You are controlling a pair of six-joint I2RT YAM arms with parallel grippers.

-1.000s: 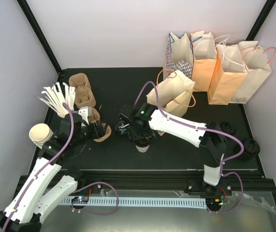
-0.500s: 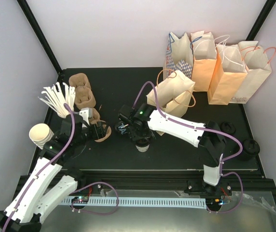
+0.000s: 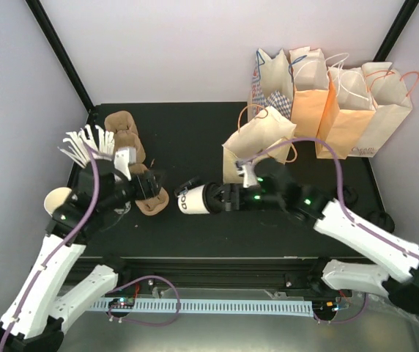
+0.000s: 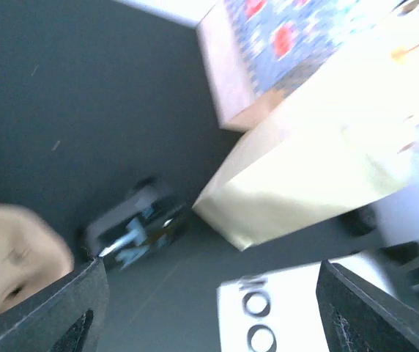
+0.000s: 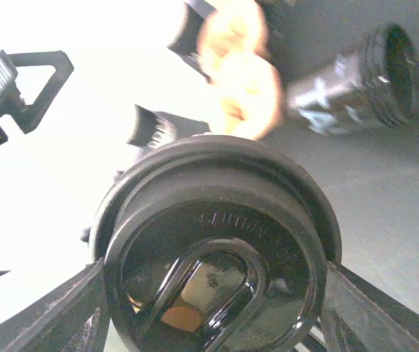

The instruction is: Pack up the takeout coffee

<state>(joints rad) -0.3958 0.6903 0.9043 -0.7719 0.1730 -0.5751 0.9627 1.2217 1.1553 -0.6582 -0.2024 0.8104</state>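
I see the takeout coffee (image 3: 190, 202) near the middle of the table (image 3: 195, 132), turned on its side with its base pointing left and its black lid (image 5: 217, 249) towards the right arm. The bold lettering shows on its white wall. My right claw (image 3: 220, 198) has hold of it at the lid end: in the right wrist view one finger (image 5: 56, 315) sits against each side of the lid's rim, and the lid faces straight into the lens.

Just beyond the cup, towards the far side, a black cup (image 3: 190, 183) lies on the table, also on its side. My left claw (image 3: 153, 185) hangs to the left of both cups, over a brown cardboard cup carrier (image 3: 151, 199). Its fingers (image 4: 48, 315) stand wide apart with nothing gripped.

To the far right of the coffee a kraft paper bag (image 3: 261, 143) stands with its mouth upward, and more bags (image 3: 341, 110) line the far right edge. Pale stirrers (image 3: 85, 143) fan out at the left
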